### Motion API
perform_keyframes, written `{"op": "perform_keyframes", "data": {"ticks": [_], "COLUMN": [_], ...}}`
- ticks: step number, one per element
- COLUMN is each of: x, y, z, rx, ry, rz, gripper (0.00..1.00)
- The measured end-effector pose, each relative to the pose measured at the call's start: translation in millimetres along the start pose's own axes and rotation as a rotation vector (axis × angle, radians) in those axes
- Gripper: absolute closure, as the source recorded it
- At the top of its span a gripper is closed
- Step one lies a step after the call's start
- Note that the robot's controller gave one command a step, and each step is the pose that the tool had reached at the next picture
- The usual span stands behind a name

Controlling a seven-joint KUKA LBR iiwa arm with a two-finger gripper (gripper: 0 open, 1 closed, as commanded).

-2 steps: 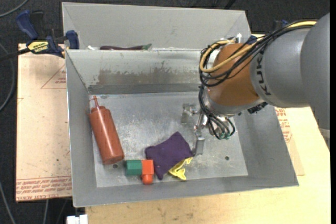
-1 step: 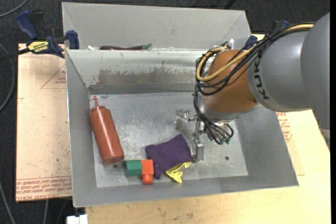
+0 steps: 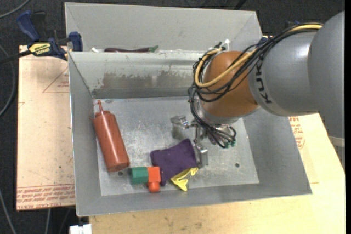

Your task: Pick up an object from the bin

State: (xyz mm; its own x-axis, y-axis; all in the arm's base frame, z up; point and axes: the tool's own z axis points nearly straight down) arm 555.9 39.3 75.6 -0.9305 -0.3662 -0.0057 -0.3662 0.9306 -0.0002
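**Colleague:** Where are you right now?

**Me:** I've got the tool (image 3: 190, 140) low in the grey metal bin (image 3: 241, 167), around the middle of its floor. It hangs under the arm's rounded orange cover (image 3: 227, 85), and yellow and black cables (image 3: 219, 71) loop over that cover.

**Colleague:** Open or closed?

**Me:** Open, as I read it. The two metal fingers (image 3: 179, 124) stand well apart, one toward the far wall and the other toward the near edge. I see nothing pinched between them.

**Colleague:** What's under it?

**Me:** A crumpled purple cloth (image 3: 173, 159). It lies on the floor close to the near edge, about midway along it, and the tool sits over its far right corner. The nearer finger is right at the cloth's right edge. Whether it's touching or just beside, I can't tell.

**Colleague:** And the rest of the bin?

**Me:** A tall red-orange plastic bottle (image 3: 111, 140) lies on its side along the left wall, with its thin nozzle pointing toward the far left corner. Just off its base, by the near edge, a small green block (image 3: 139, 175) and a small orange block (image 3: 154, 178) sit touching each other. The orange one is up against the cloth's near left corner. A crumpled yellow scrap (image 3: 184, 178) lies at the cloth's near right corner, close to the nearer finger. The right side of the floor, toward the right wall, is bare metal.
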Motion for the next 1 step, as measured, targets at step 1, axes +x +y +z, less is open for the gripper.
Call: {"op": "perform_keyframes", "data": {"ticks": [1], "x": [0.9], "y": [35.8], "z": [5.7], "rx": [0.0], "ry": [-0.001], "rz": [-0.025], "gripper": [1.0]}}
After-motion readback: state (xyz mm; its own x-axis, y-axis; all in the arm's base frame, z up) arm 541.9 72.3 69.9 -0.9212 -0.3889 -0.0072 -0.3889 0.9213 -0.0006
